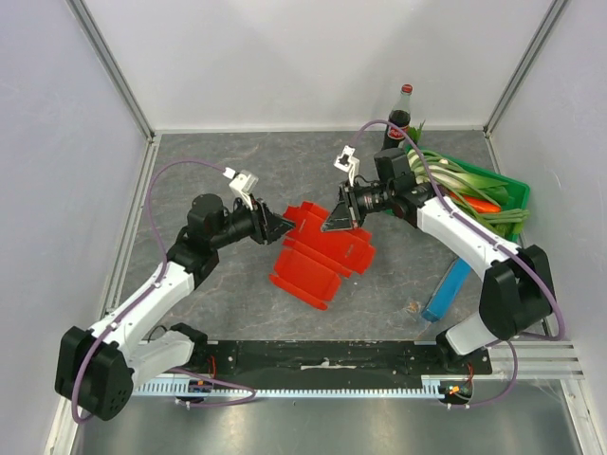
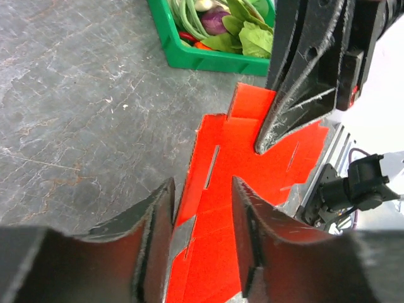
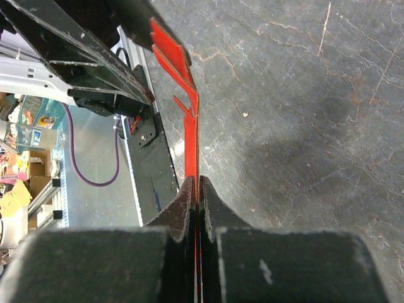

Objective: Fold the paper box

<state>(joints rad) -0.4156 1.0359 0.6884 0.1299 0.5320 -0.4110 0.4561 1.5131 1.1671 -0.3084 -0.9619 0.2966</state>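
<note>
The paper box is a bright red flat die-cut sheet, held tilted above the grey table in mid scene. My right gripper is shut on its far upper edge; the right wrist view shows the sheet edge-on, pinched between the jaws of the right gripper. My left gripper is open at the sheet's left edge. In the left wrist view the left gripper straddles a red flap, and the right gripper's fingers press on the sheet beyond.
A green crate of vegetables stands at the right, with a dark bottle behind it. A narrow blue box lies by the right arm's base. A black rail runs along the near table edge.
</note>
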